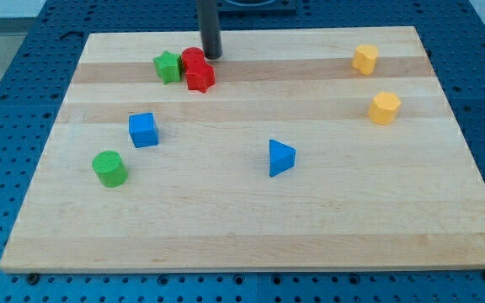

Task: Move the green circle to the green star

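The green circle (109,167) is a short green cylinder at the board's left, toward the view's bottom. The green star (167,66) sits near the top left of the board. It touches a red cylinder (193,58), which has a red star-like block (200,77) just below it. My tip (214,55) stands at the top of the board, just right of the red cylinder and far up and to the right of the green circle.
A blue cube (143,130) lies between the green circle and the green star. A blue triangle (280,157) is near the middle. Two yellow blocks (365,59) (385,108) are at the right. The wooden board (251,227) rests on a blue perforated table.
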